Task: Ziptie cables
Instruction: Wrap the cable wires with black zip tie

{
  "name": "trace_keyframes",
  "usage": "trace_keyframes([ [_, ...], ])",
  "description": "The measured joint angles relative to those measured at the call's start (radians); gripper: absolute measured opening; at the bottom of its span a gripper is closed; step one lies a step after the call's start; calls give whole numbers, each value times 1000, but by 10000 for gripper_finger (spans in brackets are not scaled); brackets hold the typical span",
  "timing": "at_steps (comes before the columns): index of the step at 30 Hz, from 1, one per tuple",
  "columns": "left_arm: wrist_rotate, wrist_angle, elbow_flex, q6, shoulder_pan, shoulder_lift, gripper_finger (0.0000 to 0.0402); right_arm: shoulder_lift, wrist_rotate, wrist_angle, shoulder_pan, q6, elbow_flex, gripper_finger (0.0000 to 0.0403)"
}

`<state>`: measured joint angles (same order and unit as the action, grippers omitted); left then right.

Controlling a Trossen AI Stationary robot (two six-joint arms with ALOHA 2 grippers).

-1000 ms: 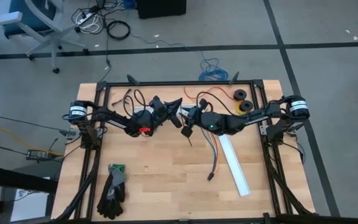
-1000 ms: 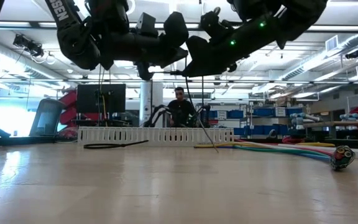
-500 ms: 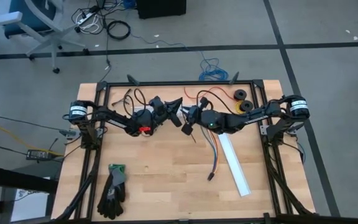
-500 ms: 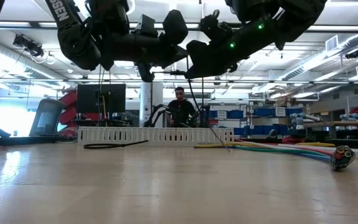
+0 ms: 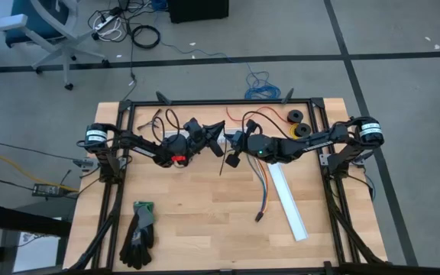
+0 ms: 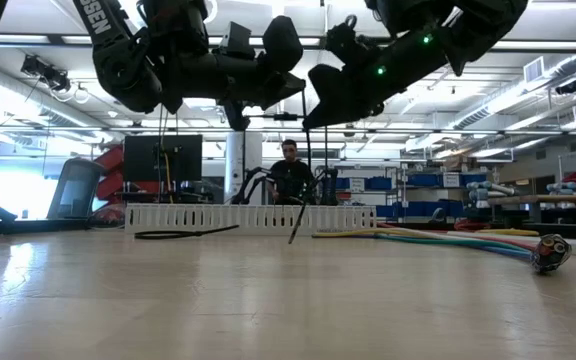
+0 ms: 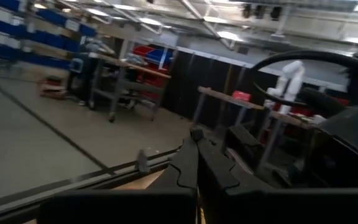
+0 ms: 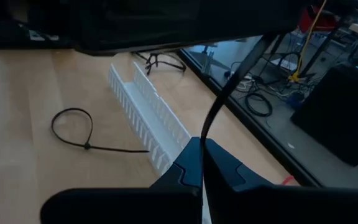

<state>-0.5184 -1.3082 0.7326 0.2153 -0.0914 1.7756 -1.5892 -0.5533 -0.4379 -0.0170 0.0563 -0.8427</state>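
Now right tool [image 5: 230, 160] clamped, previously half-open.

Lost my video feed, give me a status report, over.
Left gripper shut, raised mid-table. Right gripper shut on black zip tie, dangling. Cables lie loose on table, untied. Nothing in the way.

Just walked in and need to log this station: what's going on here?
Both arms are raised over the middle of the table. The right pincer is shut on a black zip tie that hangs down from it, and the left pincer is shut close beside it. The cables lie loose on the wood, not yet tied. Another looped zip tie lies near a white slotted channel.
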Motion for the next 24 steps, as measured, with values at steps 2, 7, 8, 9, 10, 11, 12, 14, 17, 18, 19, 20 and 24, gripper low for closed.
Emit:
trace_keyframes([
  [2, 48, -2, 0, 0, 0, -1, 20, 21, 0, 2, 1, 0, 12, 0],
  [7, 129, 11, 0, -1, 0, -1, 64, 60, 0, 22, 2, -20, 32, 0],
  [8, 134, 12, 0, -1, 0, -1, 76, 64, -1, 34, 2, -25, 32, 0],
  [9, 135, 19, 0, -1, 0, -1, 88, 67, -1, 48, 2, -29, 32, 0],
  [10, 135, 22, 0, -1, 0, -1, 101, 70, -1, 56, 4, -30, 33, 0],
  [11, 135, 32, 0, -1, 0, -1, 113, 72, -1, 62, 6, -30, 33, 0],
  [12, 135, 39, 0, -1, 0, -1, 125, 73, -5, 60, 9, -30, 33, 0],
  [14, 128, 61, 0, -1, 0, -1, 145, 73, -29, 60, 18, -30, 33, 0],
  [17, 128, 81, 0, -1, 0, -1, 164, 73, -139, 65, 37, -29, 33, 0],
  [18, 127, 90, 0, -1, 0, -1, 167, 73, -181, 72, 44, -29, 33, 0],
  [19, 127, 98, 0, -2, 0, -1, 169, 73, -220, 77, 51, -28, 33, 0],
  [20, 127, 105, 0, -1, 1, -1, 170, 73, -253, 77, 57, -24, 33, 0],
  [24, 102, 104, 0, -2, 2, 0, 170, 71, -292, 74, 72, 15, 33, 0],
])
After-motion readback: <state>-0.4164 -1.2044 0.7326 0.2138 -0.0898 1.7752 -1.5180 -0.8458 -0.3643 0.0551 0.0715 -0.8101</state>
